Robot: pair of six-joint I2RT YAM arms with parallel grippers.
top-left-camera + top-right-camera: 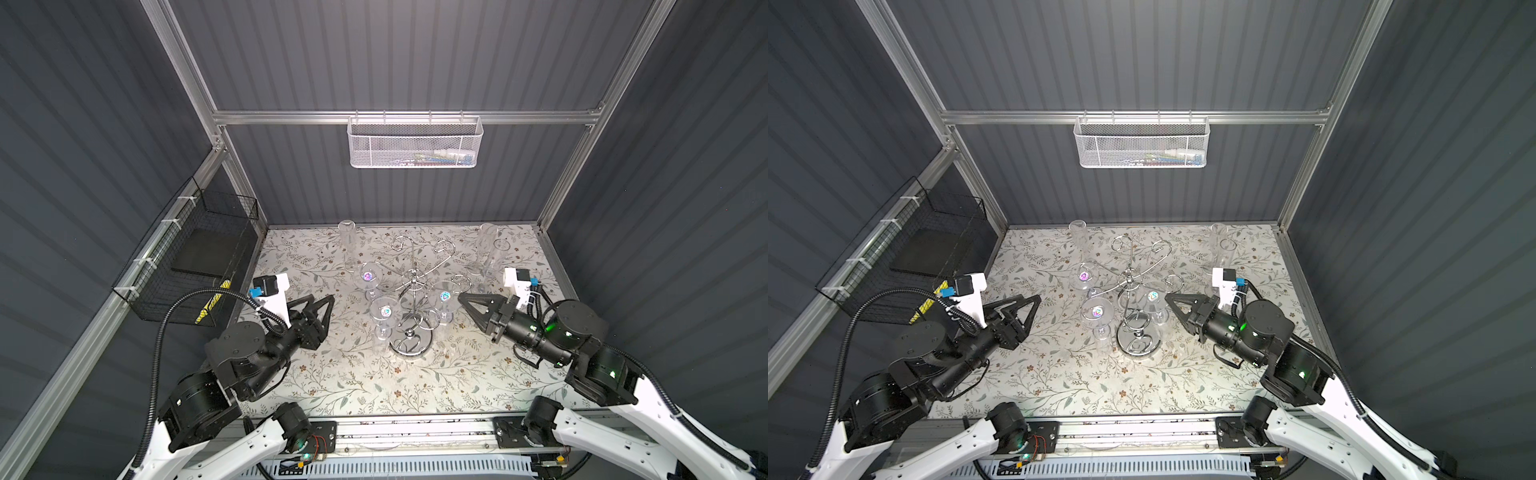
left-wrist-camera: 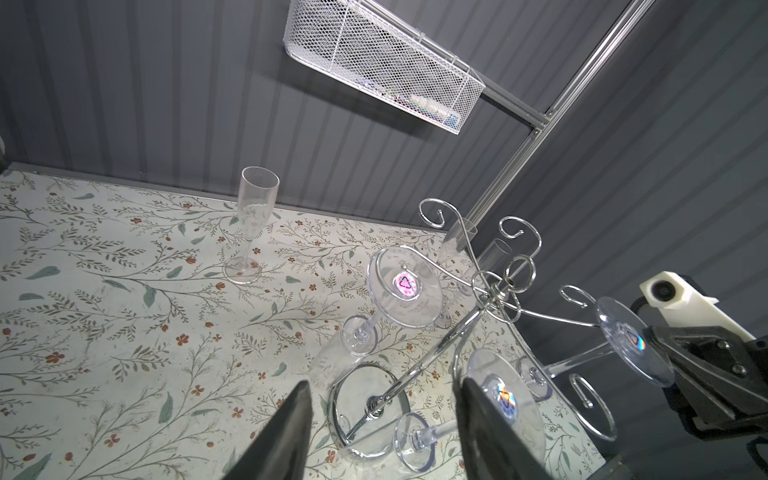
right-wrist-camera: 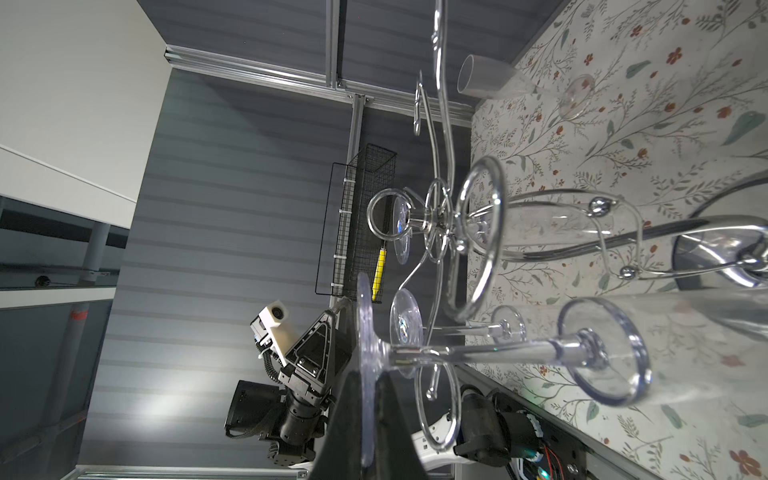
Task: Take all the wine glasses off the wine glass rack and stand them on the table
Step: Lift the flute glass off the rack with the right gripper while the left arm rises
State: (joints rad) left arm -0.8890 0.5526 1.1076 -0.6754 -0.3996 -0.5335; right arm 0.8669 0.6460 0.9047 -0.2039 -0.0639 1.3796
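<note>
Since the right side has its grip, we read this as grasp done, extraction already under way. Left to right: left pincer [image 1: 323, 297] hovers over the counter [image 1: 332, 374], near the rack's left side, jaws apart, nothing between them. Next come the far hung glass [image 1: 368, 275] and the near hung glass [image 1: 385, 311] on the left arms, feet up, untouched. Wine glass rack [image 1: 412, 284] stands mid-counter, upright on its mirrored base. The wine glass [image 1: 444, 296] we want hangs upside down from a right-hand arm, foot on top, bowl down beside the base. Right pincer [image 1: 460, 296] is clamped on the edge of that foot; the right wrist view shows the fingers [image 3: 347, 436] pinching the disc, stem in the wire slot as far as we can tell. Next move, as we judge it: keep sliding the foot out along the wire toward the open end of the curl, kept level, no pull-away until the stem clears. Risk: rack looks light, could drag or tip; left pincer is placed to steady it.
</note>
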